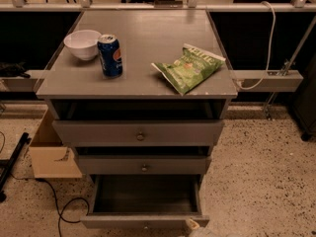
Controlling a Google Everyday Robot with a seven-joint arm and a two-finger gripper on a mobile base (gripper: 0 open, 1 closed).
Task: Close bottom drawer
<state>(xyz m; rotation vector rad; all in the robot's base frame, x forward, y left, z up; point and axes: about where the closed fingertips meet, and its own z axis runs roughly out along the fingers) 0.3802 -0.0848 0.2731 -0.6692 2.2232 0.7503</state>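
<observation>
A: Where's the claw?
B: Only a pale tip of the claw [196, 227] shows at the near edge, by the bottom drawer's [123, 221] right front corner. Spread or closed, I can't tell.
A: The drawer?
B: Lowest of three, pulled well out. Above, the surface [148, 33] carries a bowl [82, 44], can [110, 56] and chip bag [188, 67].

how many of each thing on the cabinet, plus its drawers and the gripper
bowl: 1
can: 1
chip bag: 1
drawers: 3 (top drawer, middle drawer, bottom drawer)
gripper: 1, at the lower edge by the bottom drawer's right corner
total: 7
</observation>
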